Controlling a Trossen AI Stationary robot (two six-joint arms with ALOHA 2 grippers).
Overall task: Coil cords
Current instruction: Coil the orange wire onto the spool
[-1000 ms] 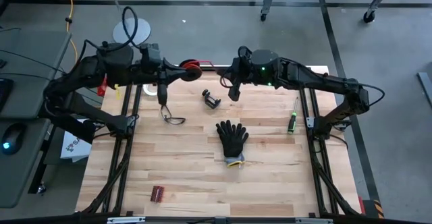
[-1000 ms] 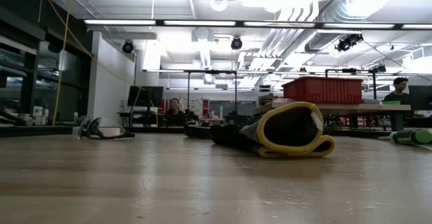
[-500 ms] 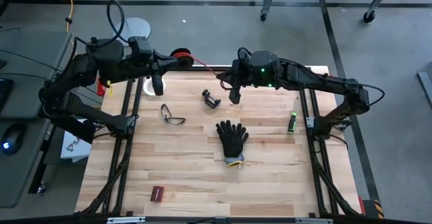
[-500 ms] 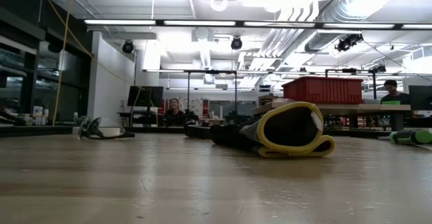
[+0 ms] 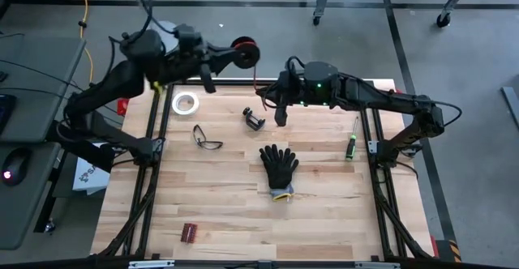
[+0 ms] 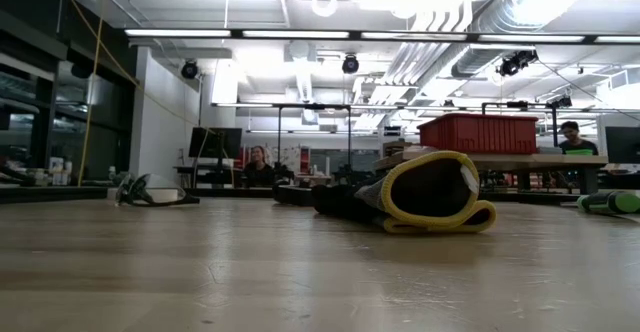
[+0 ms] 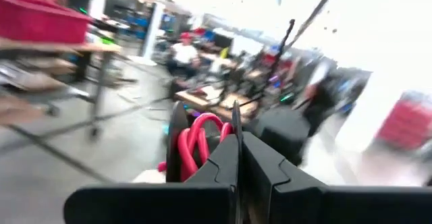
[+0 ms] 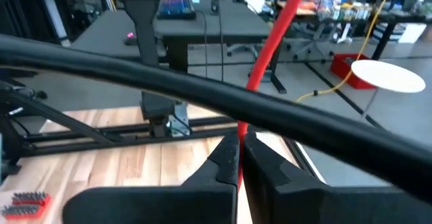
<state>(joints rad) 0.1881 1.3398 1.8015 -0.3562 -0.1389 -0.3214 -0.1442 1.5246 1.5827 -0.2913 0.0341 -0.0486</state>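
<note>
At the frame's top, the left gripper [image 5: 235, 55] jaws clamp the spool [image 5: 244, 52], while the right gripper [image 5: 261, 93] jaws pinch the red cord [image 8: 273, 34].

High view looks straight down; low view sits level at worktop [image 5: 243, 212] height; both share glove [image 5: 280, 166]

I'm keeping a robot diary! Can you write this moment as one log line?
left gripper: shut on spool, beyond table's far edge | right gripper: shut on red cord | glove: mid-table
</note>
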